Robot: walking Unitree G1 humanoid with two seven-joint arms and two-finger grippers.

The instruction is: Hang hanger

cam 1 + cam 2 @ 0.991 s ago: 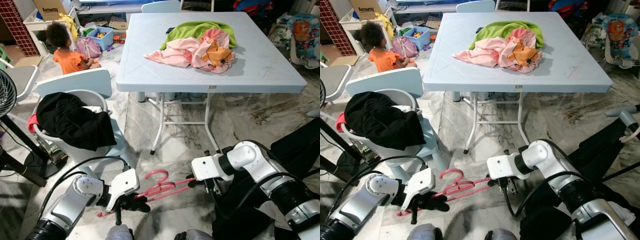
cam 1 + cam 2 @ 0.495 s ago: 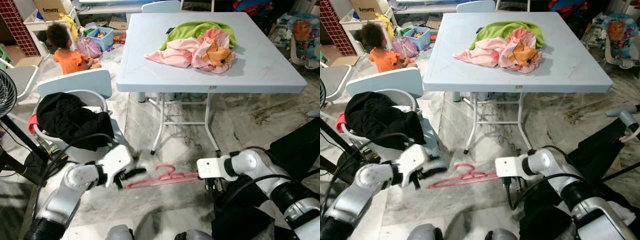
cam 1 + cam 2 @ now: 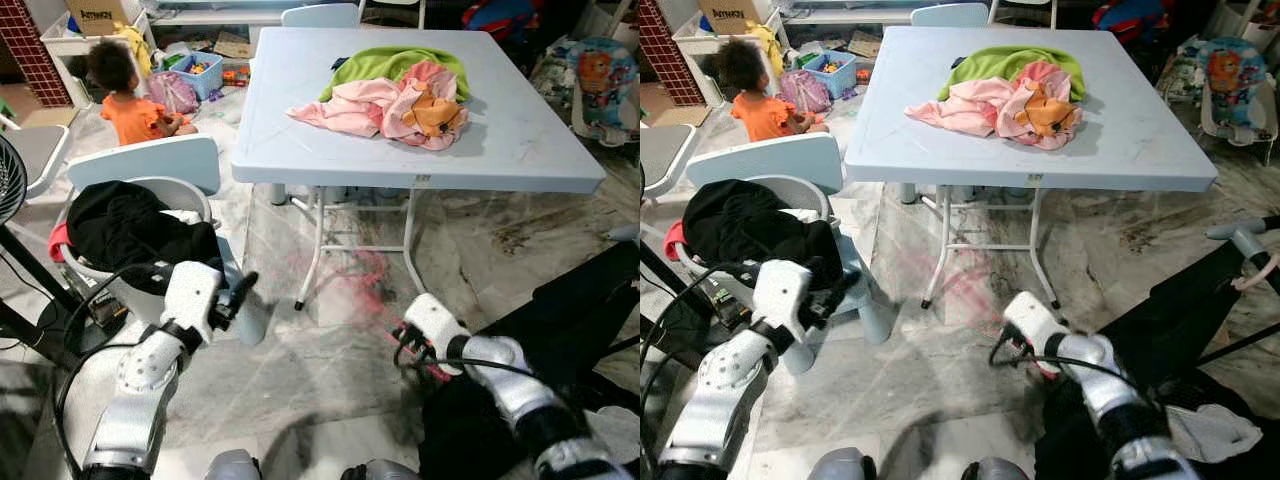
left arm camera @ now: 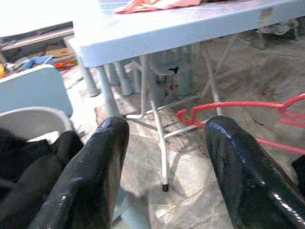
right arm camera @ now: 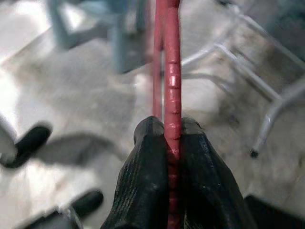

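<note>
Half a second ago both grippers carried the pink plastic hanger low over the floor; now the left gripper has let go and lifted to beside the grey laundry basket, its two glossy black fingers spread wide with nothing between them. The right gripper alone keeps the hanger, its fingers pressed tight on one thin ribbed bar. From the head camera the hanger is a faint pink motion blur in the air in front of the table legs, above the right gripper and raised well clear of the floor. The left wrist camera catches its curved pink bars beyond the fingers, near the table's thin white metal legs.

The square white plastic folding table carries a crumpled heap of soft pink, green and orange clothes. A black garment is draped over the round basket, which stands by a pale blue plastic chair. The floor is polished veined marble. A child in an orange top sits on it at the far left
</note>
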